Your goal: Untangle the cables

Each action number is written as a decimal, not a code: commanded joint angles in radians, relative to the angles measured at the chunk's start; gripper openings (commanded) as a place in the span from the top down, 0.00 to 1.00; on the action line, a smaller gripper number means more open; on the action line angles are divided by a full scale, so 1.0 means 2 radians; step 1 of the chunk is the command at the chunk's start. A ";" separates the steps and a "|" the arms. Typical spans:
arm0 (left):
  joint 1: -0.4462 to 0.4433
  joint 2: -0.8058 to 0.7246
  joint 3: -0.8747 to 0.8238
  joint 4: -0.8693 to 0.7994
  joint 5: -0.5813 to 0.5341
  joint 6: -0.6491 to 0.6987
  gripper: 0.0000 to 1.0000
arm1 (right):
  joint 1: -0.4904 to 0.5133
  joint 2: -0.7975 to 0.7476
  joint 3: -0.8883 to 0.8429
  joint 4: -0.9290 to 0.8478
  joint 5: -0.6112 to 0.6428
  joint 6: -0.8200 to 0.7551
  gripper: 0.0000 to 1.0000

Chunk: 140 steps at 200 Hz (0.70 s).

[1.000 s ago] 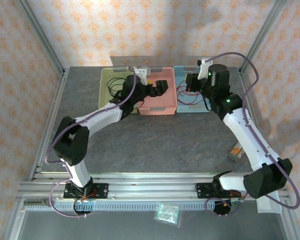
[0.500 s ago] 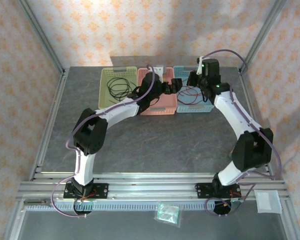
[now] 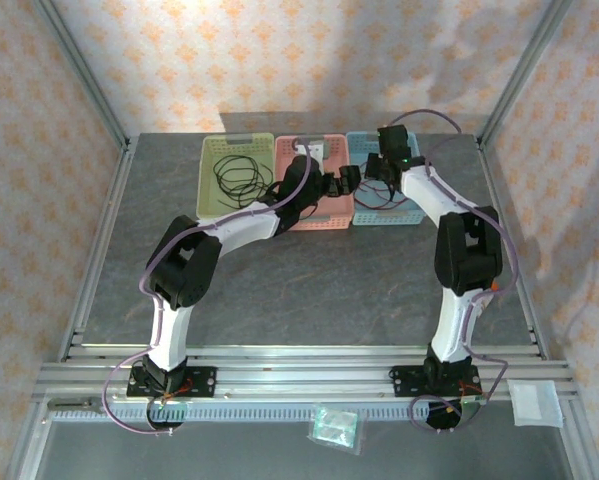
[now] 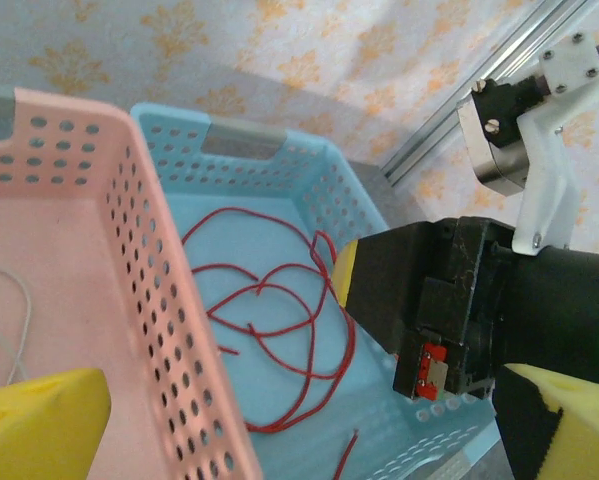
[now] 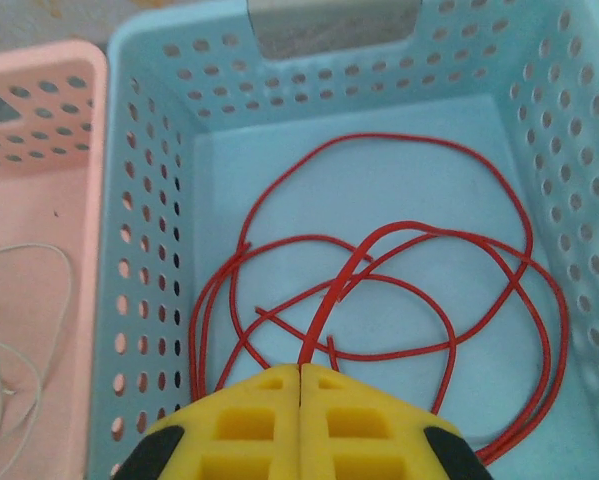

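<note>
Pinching one red cable (image 5: 379,136), right tool (image 5: 300,370) clenched, left tool (image 4: 299,425) released, three baskets (image 3: 324,222)

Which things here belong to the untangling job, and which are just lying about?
Job:
red cable in the blue basket, pinched by the right gripper
black cables in the green basket
pale cable in the pink basket
open left gripper

Lying about:
plastic packet and white sheet by the near rail
</note>
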 commanded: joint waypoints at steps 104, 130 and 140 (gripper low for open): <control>-0.002 -0.005 0.000 -0.011 -0.017 0.029 0.01 | -0.003 -0.060 -0.001 0.003 -0.005 0.016 0.44; -0.003 -0.037 -0.022 -0.021 -0.032 0.043 0.01 | -0.003 -0.107 -0.034 0.023 -0.022 0.020 0.27; -0.002 -0.053 -0.035 -0.022 -0.039 0.046 0.01 | -0.003 -0.129 -0.050 0.032 -0.028 0.022 0.23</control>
